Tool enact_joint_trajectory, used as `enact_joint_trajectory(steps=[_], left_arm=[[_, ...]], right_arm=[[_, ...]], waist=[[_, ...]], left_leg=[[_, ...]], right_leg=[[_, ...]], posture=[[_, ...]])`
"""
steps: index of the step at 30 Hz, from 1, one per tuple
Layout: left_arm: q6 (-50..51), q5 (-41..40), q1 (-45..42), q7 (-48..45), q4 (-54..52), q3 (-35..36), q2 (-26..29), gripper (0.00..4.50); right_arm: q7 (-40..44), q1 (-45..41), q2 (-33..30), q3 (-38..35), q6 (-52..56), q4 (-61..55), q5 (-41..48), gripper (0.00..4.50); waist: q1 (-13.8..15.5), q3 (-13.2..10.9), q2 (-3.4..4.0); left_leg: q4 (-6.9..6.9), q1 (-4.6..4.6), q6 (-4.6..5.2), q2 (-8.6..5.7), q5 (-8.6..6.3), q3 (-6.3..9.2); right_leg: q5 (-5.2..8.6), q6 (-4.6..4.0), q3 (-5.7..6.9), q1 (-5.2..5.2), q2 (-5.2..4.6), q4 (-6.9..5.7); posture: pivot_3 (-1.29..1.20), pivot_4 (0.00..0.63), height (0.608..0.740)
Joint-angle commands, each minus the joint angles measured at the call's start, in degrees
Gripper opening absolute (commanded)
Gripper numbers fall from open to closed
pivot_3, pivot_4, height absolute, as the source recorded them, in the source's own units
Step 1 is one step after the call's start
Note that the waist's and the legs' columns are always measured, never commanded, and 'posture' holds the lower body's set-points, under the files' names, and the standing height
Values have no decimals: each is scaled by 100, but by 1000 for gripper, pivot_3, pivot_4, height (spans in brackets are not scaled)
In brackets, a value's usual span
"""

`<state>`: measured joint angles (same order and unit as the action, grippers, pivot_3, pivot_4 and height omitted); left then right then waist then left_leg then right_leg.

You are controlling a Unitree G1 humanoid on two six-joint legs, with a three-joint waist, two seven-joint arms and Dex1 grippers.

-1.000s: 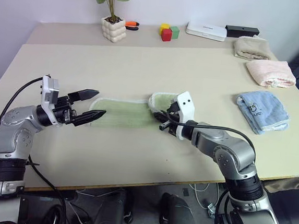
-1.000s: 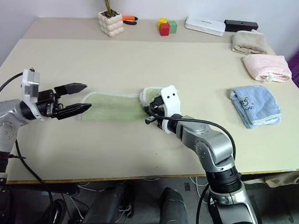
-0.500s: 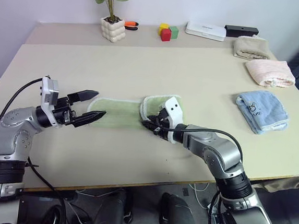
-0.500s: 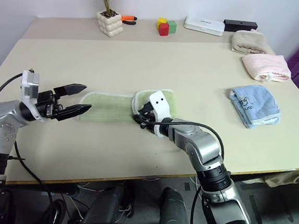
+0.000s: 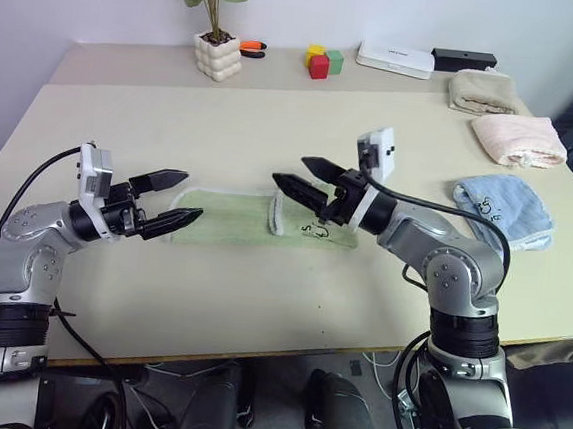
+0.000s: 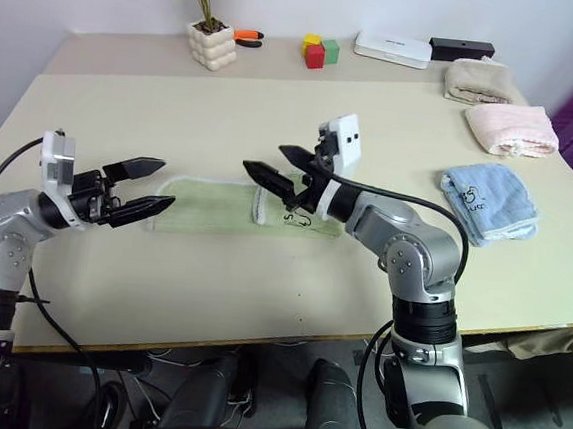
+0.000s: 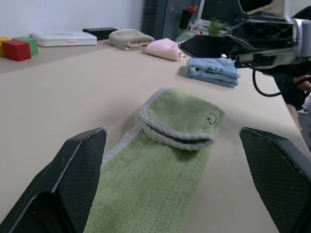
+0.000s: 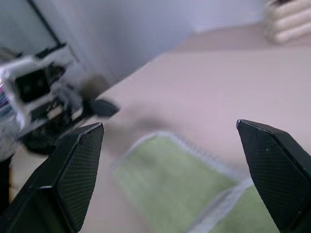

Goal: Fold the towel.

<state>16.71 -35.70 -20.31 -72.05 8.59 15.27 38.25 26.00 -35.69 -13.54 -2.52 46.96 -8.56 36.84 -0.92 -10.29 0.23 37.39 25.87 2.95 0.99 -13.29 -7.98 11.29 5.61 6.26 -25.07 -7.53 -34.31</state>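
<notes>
The light green towel [image 5: 226, 217] lies flat on the table, with its right end folded over to the left into a short double layer [image 5: 316, 222] that bears a small dark mark. My right gripper [image 5: 290, 170] hangs open above this folded part, clear of the cloth and pointing left. At the towel's left end my left gripper [image 5: 194, 197] is open, its fingers to either side of that end. The left wrist view looks along the towel [image 7: 160, 165] to the fold [image 7: 184, 116]. In the right wrist view the towel [image 8: 170, 179] lies below the open fingers.
A light blue towel [image 5: 504, 214], a pink towel [image 5: 519, 140] and a beige towel [image 5: 483, 91] lie at the right. At the back stand a potted plant [image 5: 218, 56], coloured blocks [image 5: 321, 61], a white box [image 5: 394, 58] and a black box [image 5: 464, 59].
My right gripper carried the towel's right end leftward over the cloth, let it go, opened and rose. The left gripper has stayed where it was, open.
</notes>
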Motion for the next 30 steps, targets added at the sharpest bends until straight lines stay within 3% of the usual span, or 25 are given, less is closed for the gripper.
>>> enact_joint_trajectory(steps=[1,4,9,19,25,30], left_arm=[[-102,-45,-85,36,-43,91,2,4500],[-66,-47,-12,79,-164,53,-26,4500],[65,-110,69,149,-408,-14,-54,4500],[118,-146,211,225,-505,36,-82,4500],[175,-140,246,317,-538,29,-114,4500],[767,-282,375,714,-657,55,-93,4500]], right_arm=[[-321,-223,27,-120,-674,667,-578,3900],[-190,-203,-14,126,-1291,1017,-1062,2640],[129,-62,139,389,-2190,1643,-1524,25],[577,669,306,1139,-4001,3031,-2714,25],[950,798,412,1374,-4148,3025,-2888,25],[982,682,448,1087,-4093,2836,-2708,2334]], waist=[[-4,0,0],[-14,-1,1],[-27,0,1],[-36,1,-1],[-38,10,-11],[-41,10,-11]], left_leg=[[0,0,-2,-1,1,-1],[-3,1,1,-1,5,-2],[-7,-1,6,2,14,-2],[-9,-31,-4,6,12,0],[-13,-50,-18,14,8,2],[-15,-49,-21,19,10,2]], right_leg=[[0,0,0,0,0,-1],[0,1,0,-2,1,-2],[-1,3,0,-2,7,-8],[0,2,0,24,12,-4],[1,0,0,36,16,-4],[1,-2,0,34,18,-4]], posture=[[0,150,740],[0,150,740],[0,150,740],[0,150,740],[0,150,740],[0,150,740]])
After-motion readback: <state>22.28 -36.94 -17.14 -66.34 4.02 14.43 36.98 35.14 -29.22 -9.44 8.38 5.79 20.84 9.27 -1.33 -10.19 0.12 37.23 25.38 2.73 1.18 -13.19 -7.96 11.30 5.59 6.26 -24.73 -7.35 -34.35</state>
